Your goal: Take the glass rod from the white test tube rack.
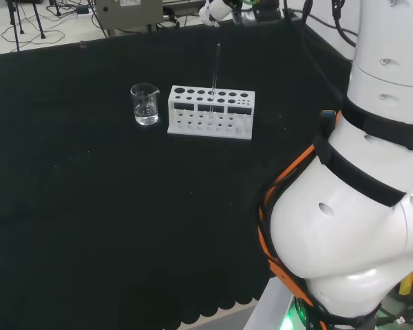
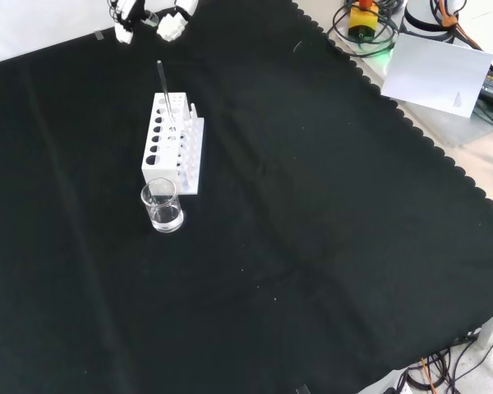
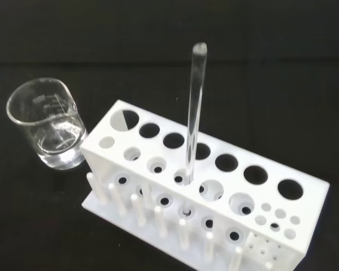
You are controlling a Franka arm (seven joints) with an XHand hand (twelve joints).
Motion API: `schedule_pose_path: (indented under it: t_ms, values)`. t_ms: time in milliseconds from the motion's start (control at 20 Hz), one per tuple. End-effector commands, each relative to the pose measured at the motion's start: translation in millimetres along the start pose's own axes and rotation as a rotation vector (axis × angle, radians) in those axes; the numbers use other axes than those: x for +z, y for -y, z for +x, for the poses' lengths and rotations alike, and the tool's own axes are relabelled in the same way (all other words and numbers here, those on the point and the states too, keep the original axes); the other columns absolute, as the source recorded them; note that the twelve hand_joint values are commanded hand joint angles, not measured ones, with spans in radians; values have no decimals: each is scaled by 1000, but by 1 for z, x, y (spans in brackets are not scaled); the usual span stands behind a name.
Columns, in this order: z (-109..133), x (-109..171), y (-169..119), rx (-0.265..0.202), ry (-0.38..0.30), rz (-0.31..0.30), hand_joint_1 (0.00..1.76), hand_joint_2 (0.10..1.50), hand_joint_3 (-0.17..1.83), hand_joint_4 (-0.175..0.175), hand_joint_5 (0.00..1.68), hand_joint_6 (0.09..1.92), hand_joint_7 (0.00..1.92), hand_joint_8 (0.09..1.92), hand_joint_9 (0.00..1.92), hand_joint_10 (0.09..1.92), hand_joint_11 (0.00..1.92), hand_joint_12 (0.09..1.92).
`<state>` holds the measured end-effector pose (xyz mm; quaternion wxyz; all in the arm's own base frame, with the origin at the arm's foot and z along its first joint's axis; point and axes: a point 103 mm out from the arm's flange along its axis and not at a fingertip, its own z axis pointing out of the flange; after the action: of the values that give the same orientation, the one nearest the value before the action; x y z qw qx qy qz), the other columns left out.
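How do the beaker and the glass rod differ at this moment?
The beaker is wide and squat; the glass rod is thin and tall. The beaker stands on the cloth beside the white rack; the rod stands upright in one of its holes. Both are clear glass, untouched.

the hand [image 2: 152, 18] hangs at the front view's top edge, fingers apart, holding nothing.

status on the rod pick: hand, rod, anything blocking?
Hand at the cloth's far edge, clear of the rack. Glass rod upright in a rack hole, untouched. Beaker beside the rack; nothing blocking the rod.
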<state>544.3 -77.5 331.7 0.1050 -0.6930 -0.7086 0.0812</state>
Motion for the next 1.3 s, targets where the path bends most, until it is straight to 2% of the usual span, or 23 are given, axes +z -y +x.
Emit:
schedule_pose_path:
  t_ms: [50,350,550,1300]
  values:
    - [-5,26,-14,1,-25,17,549,1030,408,-175,526,145,854,1033,1131,1007,447,1387]
    - [-9,40,-14,19,-37,24,566,1036,395,-175,425,426,868,1040,1182,1008,464,1379]
    - [-13,49,-13,66,-35,34,578,1034,397,-175,405,488,881,1046,1224,1026,466,1379]
    - [-2,73,-24,32,-49,60,647,1005,420,-175,402,622,914,1061,1364,1024,456,1379]
